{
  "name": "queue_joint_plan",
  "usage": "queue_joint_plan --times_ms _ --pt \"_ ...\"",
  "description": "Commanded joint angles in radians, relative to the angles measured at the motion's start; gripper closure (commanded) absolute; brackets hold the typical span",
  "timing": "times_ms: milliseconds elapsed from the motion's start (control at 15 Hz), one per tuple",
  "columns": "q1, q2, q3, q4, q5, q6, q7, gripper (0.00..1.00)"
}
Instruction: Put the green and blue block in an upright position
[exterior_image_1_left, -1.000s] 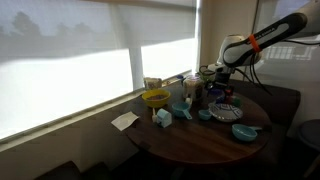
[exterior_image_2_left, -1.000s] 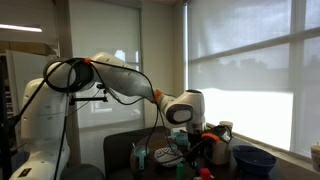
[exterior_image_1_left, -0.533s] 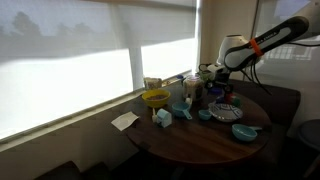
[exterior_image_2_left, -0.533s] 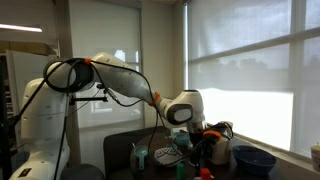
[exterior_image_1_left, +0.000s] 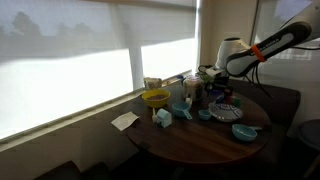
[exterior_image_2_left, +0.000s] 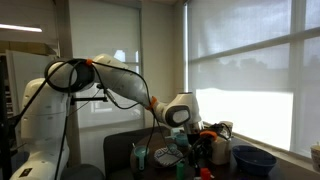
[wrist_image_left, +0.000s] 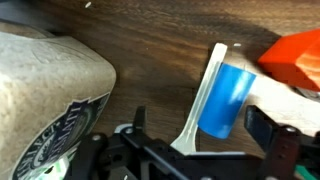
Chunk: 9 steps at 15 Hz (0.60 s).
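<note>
In the wrist view a blue piece with a pale green-white strip along its side (wrist_image_left: 222, 98) lies flat on the dark wooden table. It sits between the two fingers of my gripper (wrist_image_left: 200, 130), which is open and empty, with a gap on both sides. In both exterior views the gripper (exterior_image_1_left: 212, 76) (exterior_image_2_left: 206, 136) hangs low over the cluttered far part of the round table; the block is too small to pick out there.
An orange object (wrist_image_left: 296, 52) lies just beyond the block, and a speckled beige container (wrist_image_left: 48, 95) stands on the other side. The table (exterior_image_1_left: 185, 142) also holds a yellow bowl (exterior_image_1_left: 155, 98), a blue bowl (exterior_image_1_left: 245, 131), a paper sheet (exterior_image_1_left: 125, 120) and several cups.
The arm's wrist has shifted slightly over the table between the earlier frames and now. The objects on the table have not moved.
</note>
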Motion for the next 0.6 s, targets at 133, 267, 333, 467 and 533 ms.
queue_joint_plan --times_ms 133,267,333,467,533 --pt "0.009 -0.034 0.002 -0.029 -0.079 0.008 0.088 0.0" --pt "0.012 -0.036 0.003 -0.033 -0.102 0.006 0.112 0.0" --pt "0.013 -0.037 0.006 -0.034 -0.104 -0.003 0.12 0.0" --pt "0.016 -0.036 0.008 -0.036 -0.119 -0.006 0.141 0.0" --pt "0.018 -0.036 0.01 -0.038 -0.123 -0.008 0.149 0.0"
